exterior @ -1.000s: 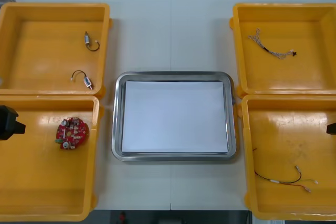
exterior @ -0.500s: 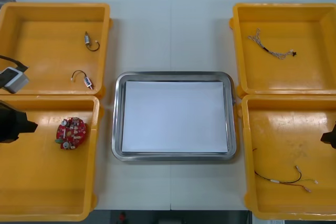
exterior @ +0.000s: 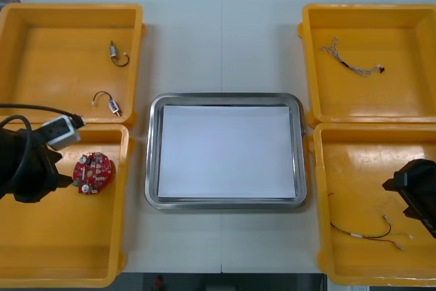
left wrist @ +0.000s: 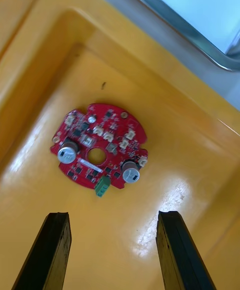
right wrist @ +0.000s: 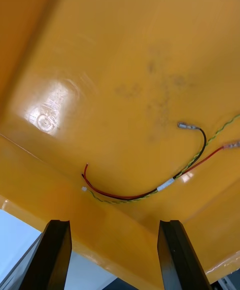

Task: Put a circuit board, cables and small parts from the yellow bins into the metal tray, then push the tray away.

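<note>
1. Both arms have come in from the table's [exterior: 221, 39] side edges over the last second. The left gripper [exterior: 63, 180] now hangs over the near left yellow bin [exterior: 61, 243], and the right gripper [exterior: 409, 185] over the near right yellow bin [exterior: 368, 161].
2. In the left wrist view, the left gripper [left wrist: 112, 215] is released, its black fingers spread with nothing between them. The round red circuit board [left wrist: 99, 151] lies flat on the bin floor just beyond the fingertips, untouched. In the front view, the circuit board [exterior: 93, 172] sits just beside that gripper.
3. The right gripper [right wrist: 114, 222] is likewise released and grasps nothing. A red and yellow cable [right wrist: 150, 185] with a black strand lies curved on the bin floor past its fingers. In the front view it [exterior: 368, 234] lies near the gripper, apart from it.
4. The metal tray [exterior: 151, 155] rests between the bins, white inside.
5. Farther off, the far left yellow bin [exterior: 48, 59] holds two small metal parts [exterior: 114, 49], each with a short black cable [exterior: 101, 95].
6. The far right yellow bin [exterior: 395, 100] holds one thin cable [exterior: 354, 66].
</note>
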`<state>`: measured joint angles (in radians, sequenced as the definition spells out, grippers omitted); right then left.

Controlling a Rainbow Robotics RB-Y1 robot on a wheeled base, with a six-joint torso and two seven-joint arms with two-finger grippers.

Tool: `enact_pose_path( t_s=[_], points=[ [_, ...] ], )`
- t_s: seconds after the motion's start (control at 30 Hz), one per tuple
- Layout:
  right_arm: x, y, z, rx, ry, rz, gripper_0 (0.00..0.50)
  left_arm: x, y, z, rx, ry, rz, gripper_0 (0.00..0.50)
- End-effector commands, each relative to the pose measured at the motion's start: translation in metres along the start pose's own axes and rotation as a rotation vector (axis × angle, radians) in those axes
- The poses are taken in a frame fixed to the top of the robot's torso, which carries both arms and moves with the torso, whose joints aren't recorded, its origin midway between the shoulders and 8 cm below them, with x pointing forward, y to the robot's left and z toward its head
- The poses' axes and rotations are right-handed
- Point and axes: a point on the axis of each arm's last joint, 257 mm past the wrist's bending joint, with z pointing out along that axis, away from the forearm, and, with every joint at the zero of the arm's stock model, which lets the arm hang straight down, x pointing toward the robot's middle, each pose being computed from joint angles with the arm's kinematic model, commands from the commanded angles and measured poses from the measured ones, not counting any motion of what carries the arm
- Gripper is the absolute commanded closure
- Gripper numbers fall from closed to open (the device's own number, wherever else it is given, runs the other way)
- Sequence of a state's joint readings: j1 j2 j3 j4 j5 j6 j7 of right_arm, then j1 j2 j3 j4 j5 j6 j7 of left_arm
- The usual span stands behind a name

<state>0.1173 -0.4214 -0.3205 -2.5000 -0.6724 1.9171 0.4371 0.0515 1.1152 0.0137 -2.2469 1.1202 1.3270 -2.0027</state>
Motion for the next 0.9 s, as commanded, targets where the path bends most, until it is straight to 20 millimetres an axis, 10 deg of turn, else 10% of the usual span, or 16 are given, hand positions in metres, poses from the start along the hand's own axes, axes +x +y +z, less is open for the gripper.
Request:
enact_pose_path(
  t_s=[0.03, 0.37, 0.9],
  points=[
    [0.028, -0.011, 0.007, 0.038, 0.036, 0.056, 0.0, 0.014, -0.009, 0.006, 0.017, 0.033, 0.078, 0.0],
    [0.05, -0.055, 0.026, 0.176, 0.039, 0.099, 0.0, 0.019, -0.002, 0.031, 0.007, -0.001, 0.229, 0.0],
    [0.052, -0.036, 0.058, 0.142, -0.006, 0.356, 0.0, 0.017, -0.003, 0.05, 0.01, 0.002, 0.271, 0.0]
  ],
)
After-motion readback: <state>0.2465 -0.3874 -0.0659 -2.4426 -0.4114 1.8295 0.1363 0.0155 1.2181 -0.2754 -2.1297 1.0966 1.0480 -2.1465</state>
